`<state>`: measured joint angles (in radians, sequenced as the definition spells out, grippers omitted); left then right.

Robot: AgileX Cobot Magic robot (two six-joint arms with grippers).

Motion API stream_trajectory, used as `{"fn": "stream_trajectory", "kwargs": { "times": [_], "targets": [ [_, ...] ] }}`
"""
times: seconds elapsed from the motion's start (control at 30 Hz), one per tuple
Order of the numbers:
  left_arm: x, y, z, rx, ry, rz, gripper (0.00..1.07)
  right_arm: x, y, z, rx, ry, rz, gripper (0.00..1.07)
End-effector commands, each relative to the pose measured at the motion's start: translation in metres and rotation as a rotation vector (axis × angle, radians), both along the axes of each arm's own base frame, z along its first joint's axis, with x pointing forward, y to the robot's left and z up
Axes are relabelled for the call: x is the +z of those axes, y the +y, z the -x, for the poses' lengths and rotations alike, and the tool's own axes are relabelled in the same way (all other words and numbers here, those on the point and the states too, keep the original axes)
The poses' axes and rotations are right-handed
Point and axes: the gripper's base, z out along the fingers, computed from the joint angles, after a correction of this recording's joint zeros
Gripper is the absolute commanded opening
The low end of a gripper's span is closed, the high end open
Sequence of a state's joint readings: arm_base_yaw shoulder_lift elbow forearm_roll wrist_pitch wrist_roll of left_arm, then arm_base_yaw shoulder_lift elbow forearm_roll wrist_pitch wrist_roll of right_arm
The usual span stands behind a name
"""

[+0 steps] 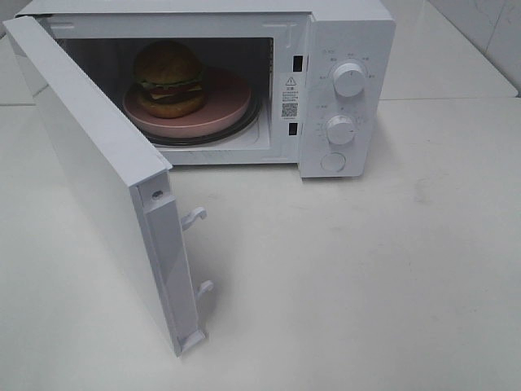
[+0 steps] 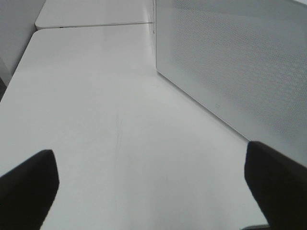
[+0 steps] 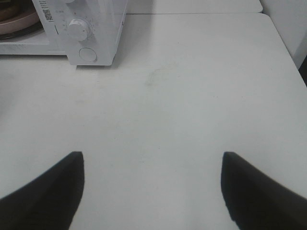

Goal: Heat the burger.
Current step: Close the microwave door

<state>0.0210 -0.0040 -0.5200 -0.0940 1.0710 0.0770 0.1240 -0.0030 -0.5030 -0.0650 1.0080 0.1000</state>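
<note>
Jaws spread wide, over white table [image 3: 192, 96] — more white table behind

The microwave [image 1: 346, 32] stands at the back of the table [image 1: 366, 277]; its door [image 1: 89, 179] swings out to the front left; inside, the burger [image 1: 169, 77] sits on the plate [image 1: 228, 102], left of its centre; right of the cavity, the upper knob [image 1: 349, 79] stands above the lower knob [image 1: 340, 129], with a button [image 1: 333, 161] beneath; the left gripper [image 2: 149, 151] hangs beside the door's outer face; the right gripper [image 3: 152, 155] hangs over the table, well before the panel.
</note>
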Motion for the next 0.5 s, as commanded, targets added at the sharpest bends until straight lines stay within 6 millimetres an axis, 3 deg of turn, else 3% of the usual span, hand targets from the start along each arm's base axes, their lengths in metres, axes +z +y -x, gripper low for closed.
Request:
{"fn": "stream_trajectory", "kwargs": {
  "times": [0.03, 0.5],
  "targets": [
    [-0.0010, 0.0000, 0.0022, 0.002, -0.017, 0.001, 0.98, -0.0003, 0.0000, 0.0038, 0.002, -0.037, 0.006, 0.76],
    [-0.0010, 0.0000, 0.0022, 0.002, -0.017, 0.001, 0.98, -0.0003, -0.0001, 0.0038, 0.001, -0.037, 0.006, 0.76]
  ]
}}
